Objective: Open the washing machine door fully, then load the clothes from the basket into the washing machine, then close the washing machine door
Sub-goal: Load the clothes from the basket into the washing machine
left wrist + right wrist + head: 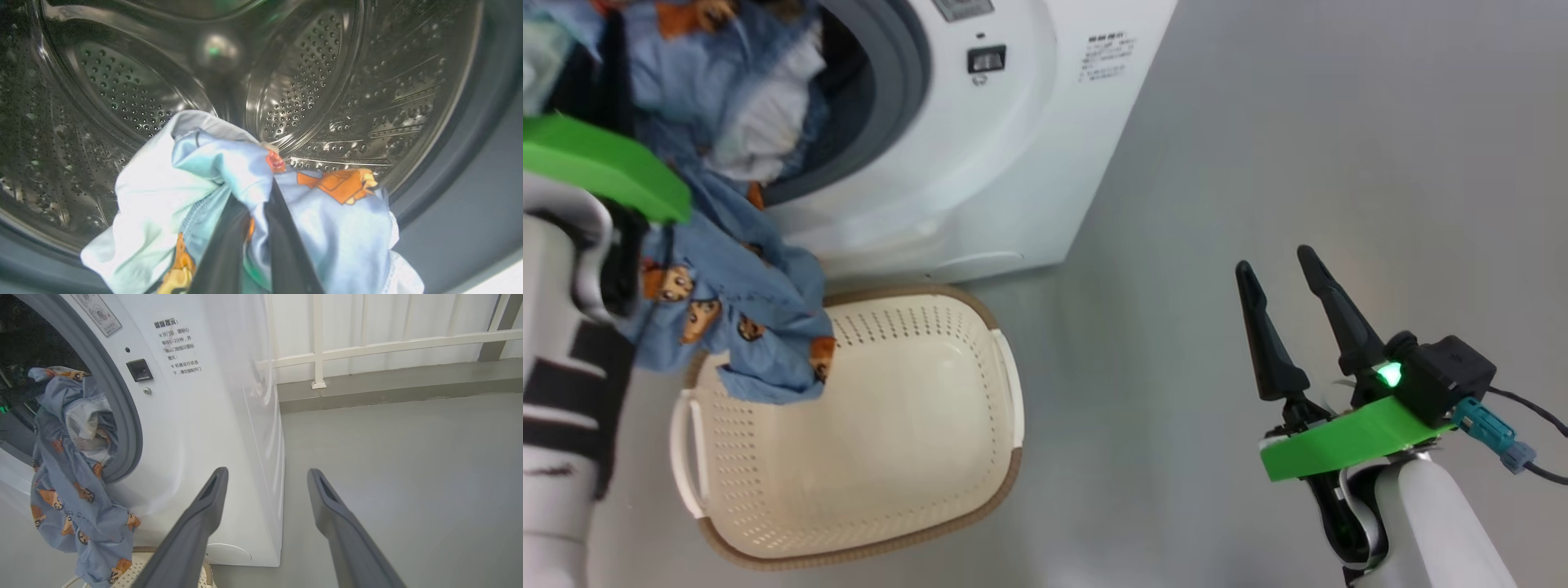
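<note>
Left end effector (261, 194) is right at the mouth of the washing machine (980, 163), its fingers clenched on the clothes (220, 163). The light blue bear-print fabric is bunched around the tips, with the steel perforated drum (310, 81) dead ahead. From the head camera, the bundle is draped across the grey gasket (907, 73). Part of it is inside the opening, and the rest trails down the white front and hangs over the basket (1006, 359) at the corner nearest the machine. The basket sits on the grey floor (1258, 122) just in front of the washer, its cream perforated bottom showing. Over on the other side, the right end effector (1274, 260) hovers above the floor, well apart from the machine, fingers spread wide and gripping nothing
</note>
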You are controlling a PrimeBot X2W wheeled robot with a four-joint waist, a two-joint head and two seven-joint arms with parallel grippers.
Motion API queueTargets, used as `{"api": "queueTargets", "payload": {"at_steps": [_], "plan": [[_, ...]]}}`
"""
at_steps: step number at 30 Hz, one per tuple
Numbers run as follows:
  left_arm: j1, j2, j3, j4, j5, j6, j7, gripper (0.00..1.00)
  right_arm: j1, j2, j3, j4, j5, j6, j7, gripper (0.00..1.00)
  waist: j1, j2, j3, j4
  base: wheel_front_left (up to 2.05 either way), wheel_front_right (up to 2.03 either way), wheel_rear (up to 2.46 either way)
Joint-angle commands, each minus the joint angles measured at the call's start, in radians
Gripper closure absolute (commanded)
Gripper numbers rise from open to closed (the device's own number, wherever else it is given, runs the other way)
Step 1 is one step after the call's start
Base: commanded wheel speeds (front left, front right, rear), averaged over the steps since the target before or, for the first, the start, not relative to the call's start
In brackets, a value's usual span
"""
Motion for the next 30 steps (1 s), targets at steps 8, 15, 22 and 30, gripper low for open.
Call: {"api": "queueTargets", "payload": {"at_steps": [8,15,22,30], "plan": [[-0.195,0.103,-0.011,0.127,0.016,-0.003,-0.035,1.0,-0.043,0.008,0.059,-0.056,0.039,0.002,-0.005,0.0,0.0,-0.0001,0.2,-0.118,0.0,0.0,0.0],[-0.311,0.156,0.003,0.113,0.039,-0.003,-0.045,1.0,-0.055,0.008,0.077,-0.075,0.071,0.002,-0.005,0.0,0.0,-0.0001,0.273,-0.164,0.0,0.0,0.0],[-0.341,0.156,0.142,-0.071,0.113,0.026,-0.046,1.0,-0.067,0.008,0.092,-0.081,0.091,0.002,-0.005,0.0,0.0,-0.0001,0.302,-0.188,0.0,0.0,0.0],[-0.282,0.108,0.173,0.051,0.181,0.017,-0.046,0.62,-0.067,0.008,0.092,-0.068,0.098,0.002,-0.005,0.0,0.0,-0.0001,0.273,-0.183,0.0,0.0,0.0]]}}
